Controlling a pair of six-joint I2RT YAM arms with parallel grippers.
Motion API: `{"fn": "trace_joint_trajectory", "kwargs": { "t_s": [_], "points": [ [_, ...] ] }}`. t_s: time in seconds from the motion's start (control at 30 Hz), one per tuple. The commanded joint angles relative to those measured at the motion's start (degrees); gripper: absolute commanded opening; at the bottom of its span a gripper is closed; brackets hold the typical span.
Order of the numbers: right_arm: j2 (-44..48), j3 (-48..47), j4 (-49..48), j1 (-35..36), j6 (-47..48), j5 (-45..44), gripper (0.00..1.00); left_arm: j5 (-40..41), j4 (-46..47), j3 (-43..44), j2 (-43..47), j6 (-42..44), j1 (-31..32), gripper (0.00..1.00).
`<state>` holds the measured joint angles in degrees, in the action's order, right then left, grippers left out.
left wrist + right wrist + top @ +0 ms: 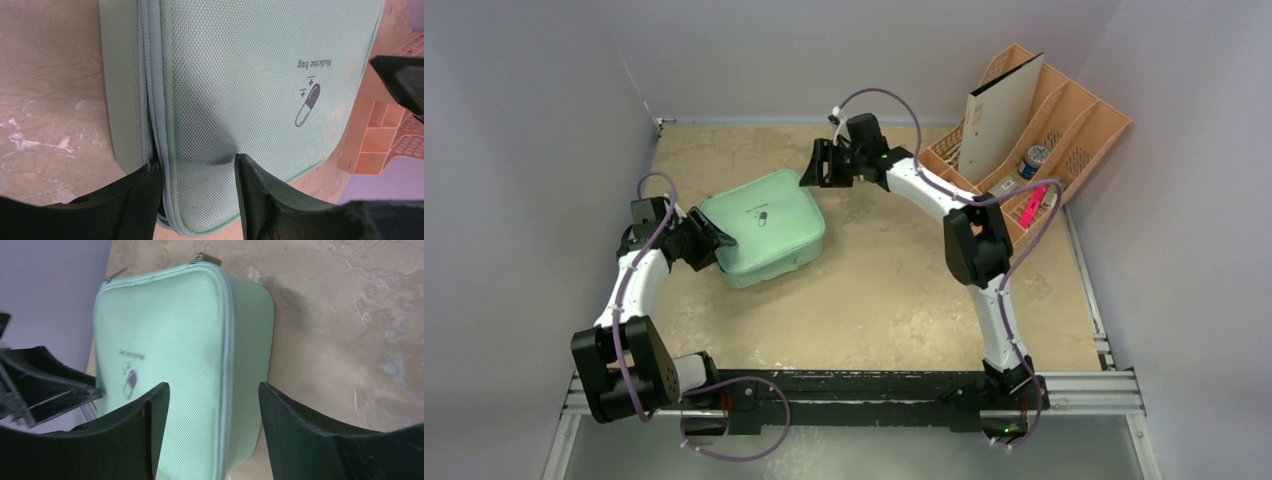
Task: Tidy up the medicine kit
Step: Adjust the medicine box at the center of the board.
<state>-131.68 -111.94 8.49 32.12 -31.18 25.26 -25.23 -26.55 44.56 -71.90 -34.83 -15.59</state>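
Note:
The medicine kit (764, 225) is a mint-green zipped case lying flat, left of the table's middle, with its capsule logo facing up. My left gripper (716, 243) is at its near-left corner. In the left wrist view the left gripper (197, 167) is closing on the kit's (240, 75) lid edge: one finger sits in the zipper seam and the other dents the lid top. My right gripper (809, 170) hangs open just beyond the kit's far right corner, not touching it. In the right wrist view the kit (170, 330) shows between the wide-apart fingers of the right gripper (212, 390).
A peach-orange slotted organizer (1064, 130) stands at the back right. It holds an upright board (1004, 115), a round tin (1034, 158) and a pink item (1031, 208). Walls close in the table on the left, back and right. A metal rail (874, 385) runs along the near edge.

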Motion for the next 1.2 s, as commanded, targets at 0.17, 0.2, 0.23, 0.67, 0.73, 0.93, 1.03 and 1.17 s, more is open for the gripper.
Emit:
{"fn": "trace_joint_trajectory", "kwargs": {
  "t_s": [0.17,0.2,0.23,0.67,0.73,0.93,1.03,1.17],
  "points": [
    [20.3,10.4,2.9,-0.9,0.7,-4.1,0.73,-7.3,6.6,-8.4,8.0,-8.8,1.7,0.46],
    [21.8,12.2,2.9,-0.9,0.5,-4.3,0.73,-7.4,7.3,-8.8,8.0,-9.5,2.5,0.43],
    [23.2,13.8,2.9,-0.9,0.3,-4.4,0.73,-6.9,7.8,-9.1,7.8,-10.1,3.6,0.4],
    [40.6,40.0,0.3,-0.8,-3.4,-9.1,0.7,6.0,12.3,-11.9,13.4,-23.9,24.2,0.17],
    [42.4,42.8,-0.8,-0.8,-4.5,-10.1,0.7,7.6,13.5,-11.8,12.3,-25.0,27.5,0.2],
    [44.9,48.3,-4.0,-0.8,-12.7,-12.2,0.71,10.9,9.1,-8.3,11.6,-22.7,31.1,0.39],
    [45.8,51.3,-6.6,-0.7,-21.7,-13.3,0.77,12.1,6.2,-5.4,12.6,-18.9,31.0,0.45],
    [47.9,54.6,-3.9,0.5,-33.3,-19.3,0.81,14.6,0.3,1.9,10.7,-11.6,31.0,0.51]
  ]
}}
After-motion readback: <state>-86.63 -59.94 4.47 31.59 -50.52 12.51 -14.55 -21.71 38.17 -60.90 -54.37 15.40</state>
